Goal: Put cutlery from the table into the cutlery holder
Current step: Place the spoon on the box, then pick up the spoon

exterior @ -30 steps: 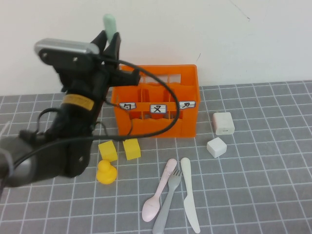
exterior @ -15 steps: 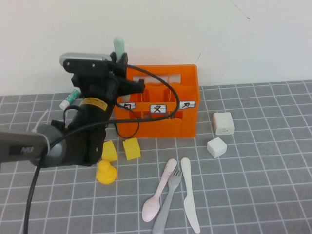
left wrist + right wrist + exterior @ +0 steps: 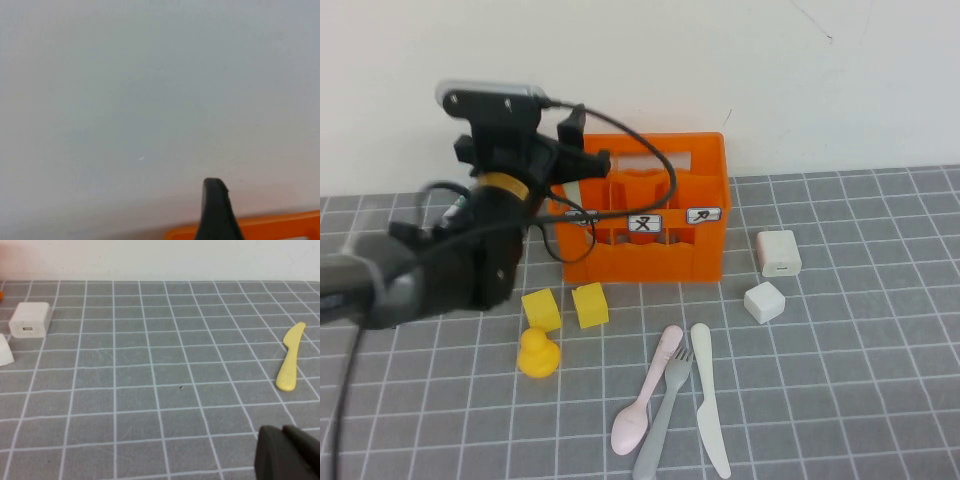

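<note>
So the left claw [image 3: 575, 135] sits over the cutlery holder [image 3: 645, 215]'s left rear corner; it's part open and not gripping anything. Pink spoon [image 3: 645, 395], grey fork [image 3: 665, 415] and white knife [image 3: 708, 400] lie on the desk [image 3: 840, 400] in front of the holder, probably next. Right claw [image 3: 287, 452] is off near a yellow knife [image 3: 290, 365], grip unclear.

High view looks down at table [image 3: 840, 400]; wrist views sit low, sharing little

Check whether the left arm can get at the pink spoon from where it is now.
Probably yes: the pink spoon lies uncovered on open tiles, beside the grey fork. The left end effector is up at the cutlery holder.
</note>
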`<state>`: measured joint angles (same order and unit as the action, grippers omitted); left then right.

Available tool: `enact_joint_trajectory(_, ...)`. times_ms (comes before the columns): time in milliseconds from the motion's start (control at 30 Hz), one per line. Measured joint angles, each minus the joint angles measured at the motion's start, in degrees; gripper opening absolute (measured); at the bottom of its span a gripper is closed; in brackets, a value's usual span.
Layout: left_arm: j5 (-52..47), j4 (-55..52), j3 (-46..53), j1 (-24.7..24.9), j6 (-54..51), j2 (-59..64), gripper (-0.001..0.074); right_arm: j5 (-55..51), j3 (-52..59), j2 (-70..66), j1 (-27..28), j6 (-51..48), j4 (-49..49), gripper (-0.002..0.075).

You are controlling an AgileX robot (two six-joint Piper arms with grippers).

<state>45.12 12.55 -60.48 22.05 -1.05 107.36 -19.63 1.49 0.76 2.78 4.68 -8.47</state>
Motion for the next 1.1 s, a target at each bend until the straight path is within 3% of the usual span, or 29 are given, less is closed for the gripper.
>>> enact_joint_trajectory(200, -25.36, -3.03, 0.87, 1.8, -0.28, -14.88, 0.0367, 0.0, 0.0, 0.0, 0.0, 0.0, 0.0, -0.0003)
enact_joint_trajectory(367, -53.04, -6.91, 1.01, 4.99, -0.28, -24.13, 0.022, 0.0, 0.0, 0.0, 0.0, 0.0, 0.0, -0.0003)
enact_joint_trajectory(467, -64.81, -7.29, 1.01, 6.76, -0.28, -26.44, 0.0138, 0.0, 0.0, 0.0, 0.0, 0.0, 0.0, -0.0003)
enact_joint_trajectory(667, -83.52, -6.13, 1.01, 9.58, -3.79, -24.36, 0.0069, 0.0, 0.0, 0.0, 0.0, 0.0, 0.0, -0.0003)
enact_joint_trajectory(900, -87.63, -4.42, 0.58, 9.93, -6.09, -15.39, 0.0093, 0.0, 0.0, 0.0, 0.0, 0.0, 0.0, -0.0003)
enact_joint_trajectory(1100, -87.66, -2.88, -4.19, 9.93, -5.83, -7.64, 0.0291, 0.0, 0.0, 0.0, 0.0, 0.0, 0.0, -0.0003)
